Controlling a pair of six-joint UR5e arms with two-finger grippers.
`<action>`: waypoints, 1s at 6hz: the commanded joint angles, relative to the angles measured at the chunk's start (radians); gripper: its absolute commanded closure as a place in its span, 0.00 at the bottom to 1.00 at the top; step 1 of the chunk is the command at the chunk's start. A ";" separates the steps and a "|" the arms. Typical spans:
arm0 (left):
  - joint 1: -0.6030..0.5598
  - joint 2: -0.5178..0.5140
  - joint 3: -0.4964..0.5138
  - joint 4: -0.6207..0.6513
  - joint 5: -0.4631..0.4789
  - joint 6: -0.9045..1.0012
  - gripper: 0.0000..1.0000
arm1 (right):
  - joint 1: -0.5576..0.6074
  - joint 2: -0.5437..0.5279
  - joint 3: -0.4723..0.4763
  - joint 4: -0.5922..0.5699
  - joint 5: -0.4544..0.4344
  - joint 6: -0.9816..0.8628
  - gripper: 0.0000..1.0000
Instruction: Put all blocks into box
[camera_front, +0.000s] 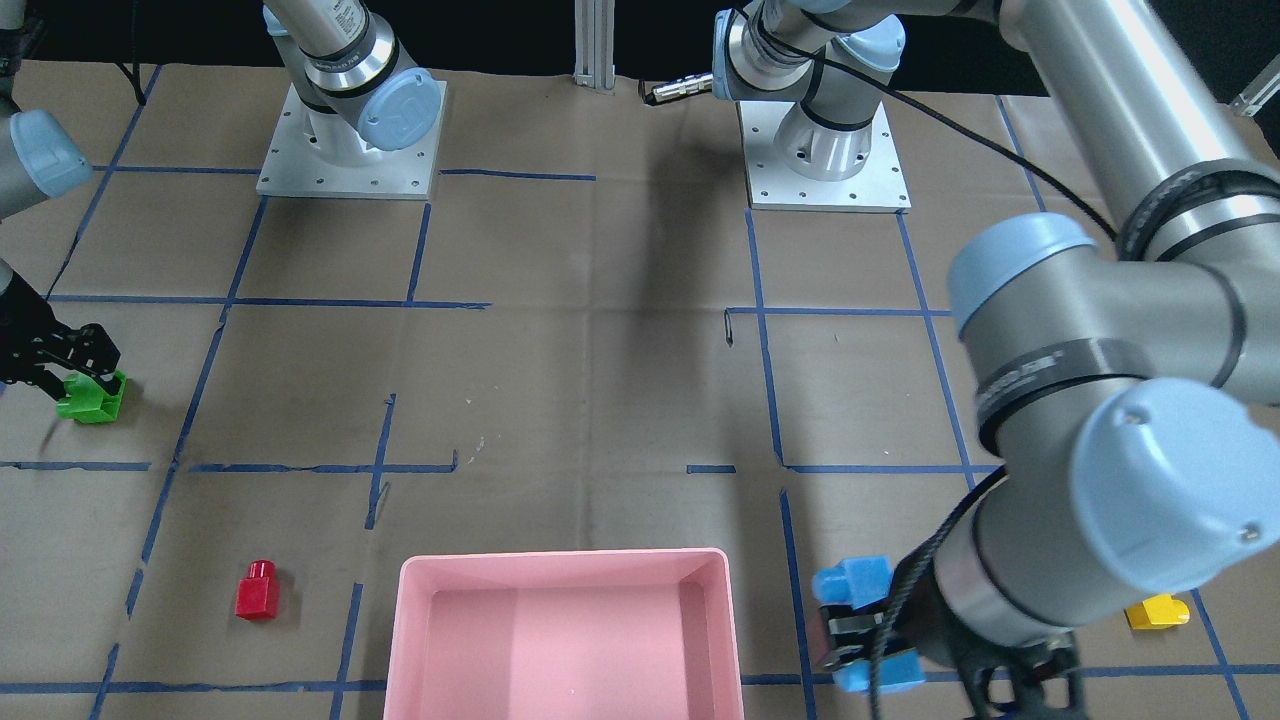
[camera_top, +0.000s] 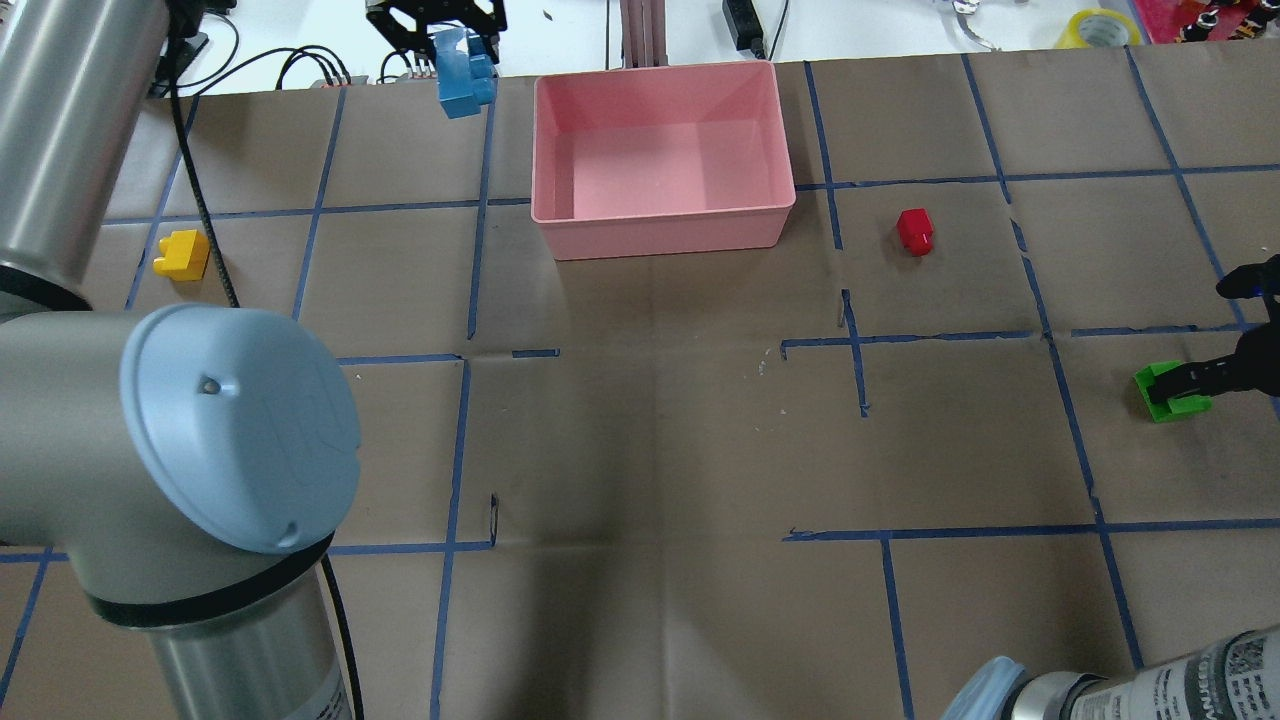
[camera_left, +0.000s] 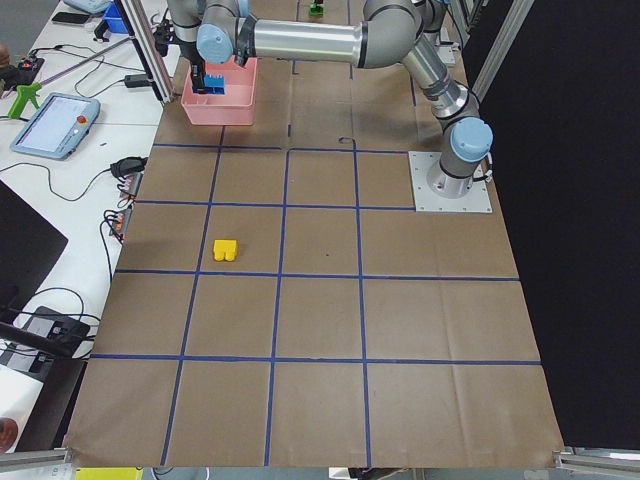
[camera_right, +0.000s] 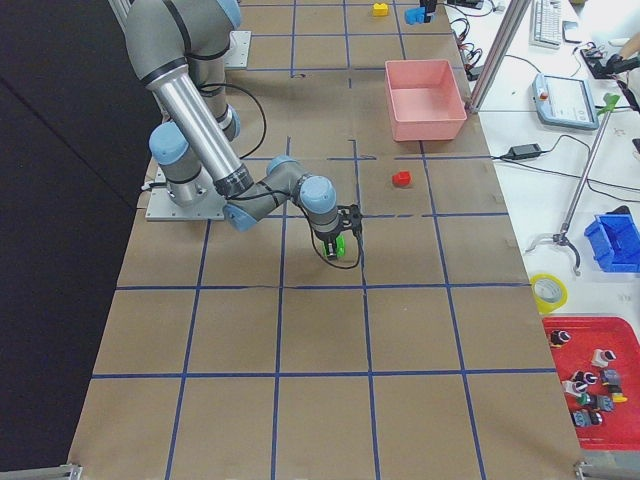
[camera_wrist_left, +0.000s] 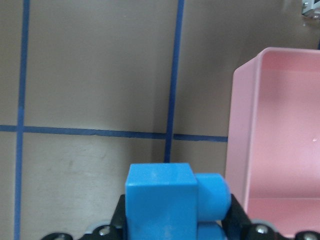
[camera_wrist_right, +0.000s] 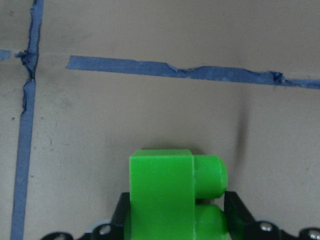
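My left gripper (camera_top: 452, 55) is shut on the blue block (camera_top: 466, 84) and holds it above the table, just outside the left wall of the empty pink box (camera_top: 660, 226). In the left wrist view the blue block (camera_wrist_left: 167, 200) sits between the fingers, with the box wall (camera_wrist_left: 241, 130) to its right. My right gripper (camera_top: 1178, 385) is shut on the green block (camera_top: 1172, 400) at table level at the far right; the right wrist view shows the green block (camera_wrist_right: 170, 195) between the fingers. The red block (camera_top: 915, 231) lies right of the box. The yellow block (camera_top: 181, 253) lies at the far left.
The table is covered in brown paper with a grid of blue tape lines (camera_top: 855, 340). The two arm bases (camera_front: 345, 150) stand at the robot's side. Cables and tools lie on the white bench (camera_top: 300, 60) beyond the box.
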 joint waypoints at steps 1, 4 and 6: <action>-0.074 -0.103 0.067 0.027 -0.001 -0.087 0.94 | 0.002 -0.023 -0.002 0.008 -0.002 0.001 0.93; -0.124 -0.177 0.047 0.104 0.003 -0.132 0.94 | 0.003 -0.109 -0.068 0.098 0.001 -0.010 0.95; -0.124 -0.172 0.040 0.110 0.015 -0.134 0.01 | 0.018 -0.134 -0.171 0.173 0.015 -0.019 0.96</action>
